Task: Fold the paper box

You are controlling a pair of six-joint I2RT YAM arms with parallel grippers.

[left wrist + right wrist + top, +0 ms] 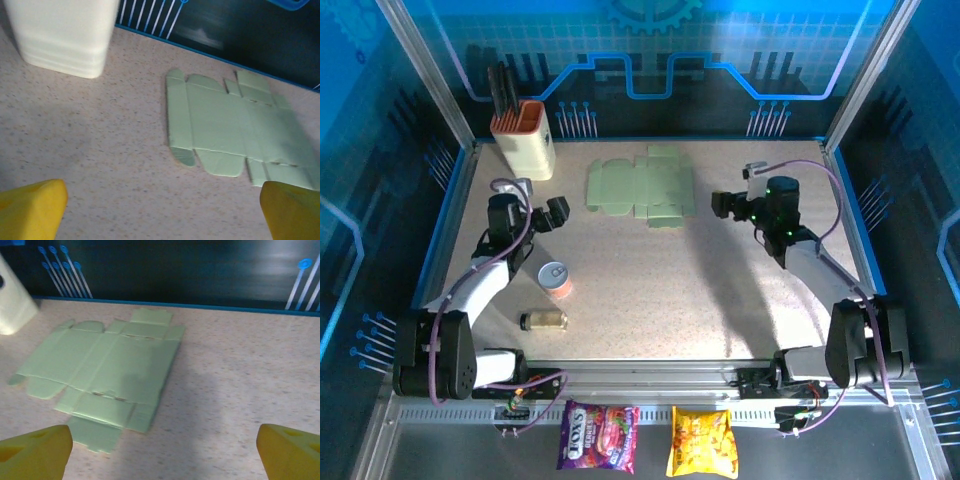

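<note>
Lying flat and unfolded, the paper box [640,188] was a pale mint-green die-cut sheet spread on the bench [700,290] close to the middle of its far edge. Its flaps and creases were plain in the left wrist view [235,130] and the right wrist view [107,370], and nothing touched it.

The left gripper [550,213] hung over the left part of the bench, near the sheet's left side but apart from it. Its jaws stood wide. In its own camera the yellow fingertips [32,210] sat at the lower corners of the frame with only bare bench between them, and the left gripper [160,215] held nothing.

The right gripper [730,200] hung just beside the sheet's right side, also clear of it. Its jaws were likewise spread, the right gripper [162,455] holding nothing, with the sheet lying ahead of its yellow fingertips [35,452].

A cream holder [525,140] with an orange rim stood upright in the far left corner, dark handles sticking out of its top. Its pale wall showed in the left wrist view [60,35]. A small can [556,278] stood near the left arm, and a little jar [543,320] lay on its side toward the near edge. Two snack packets, one purple [598,437] and one yellow [702,442], lay on the ledge beyond the near edge.
</note>
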